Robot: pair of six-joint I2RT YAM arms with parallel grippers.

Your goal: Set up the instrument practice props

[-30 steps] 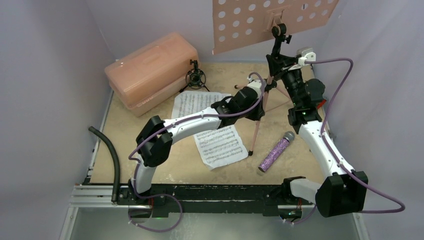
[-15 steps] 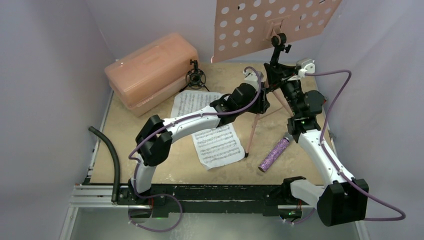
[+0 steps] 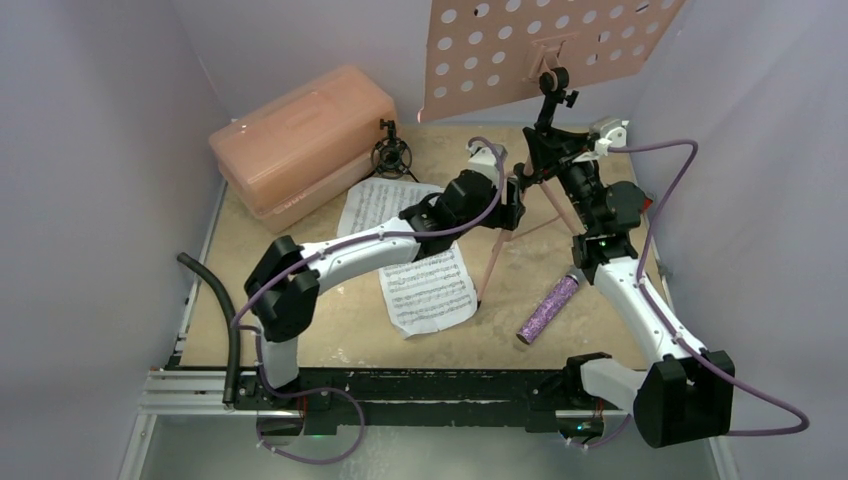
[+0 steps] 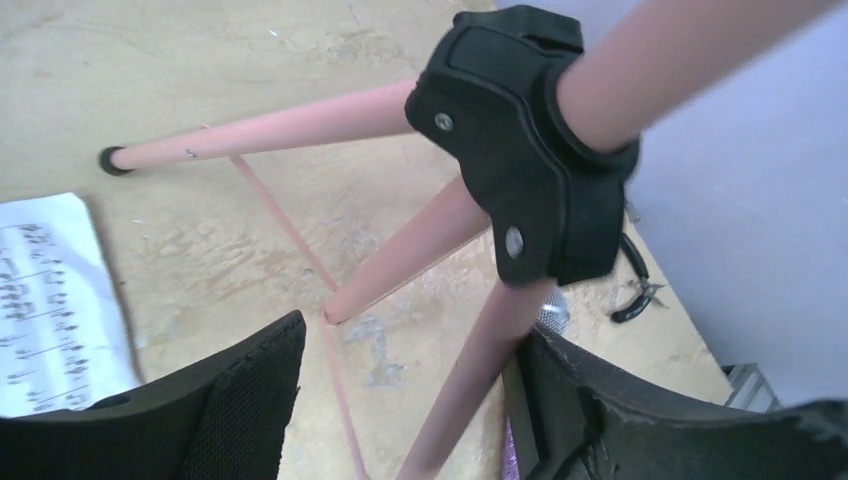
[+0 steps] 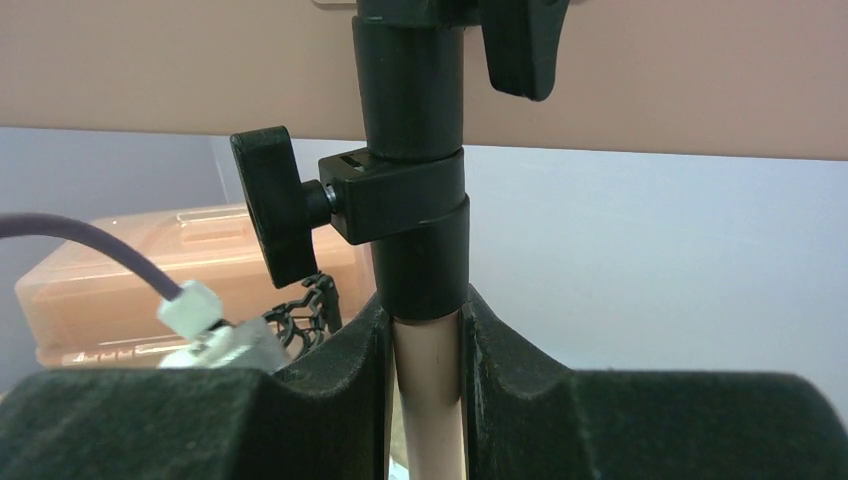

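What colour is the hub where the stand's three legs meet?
Black hub, with pink legs running out of it; clearest in the left wrist view.

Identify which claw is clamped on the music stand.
The right claw, pads pressing the stand pole; the left claw sits open around a tripod leg.

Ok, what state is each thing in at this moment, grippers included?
Music stand: upright, legs spread.
Right gripper: shut on the stand's pole.
Left gripper: open, a stand leg between its fingers.
Far page, near page: lying flat.
Microphone: lying down, unmounted.
Mini tripod: standing, mount empty.
Pink case: closed.
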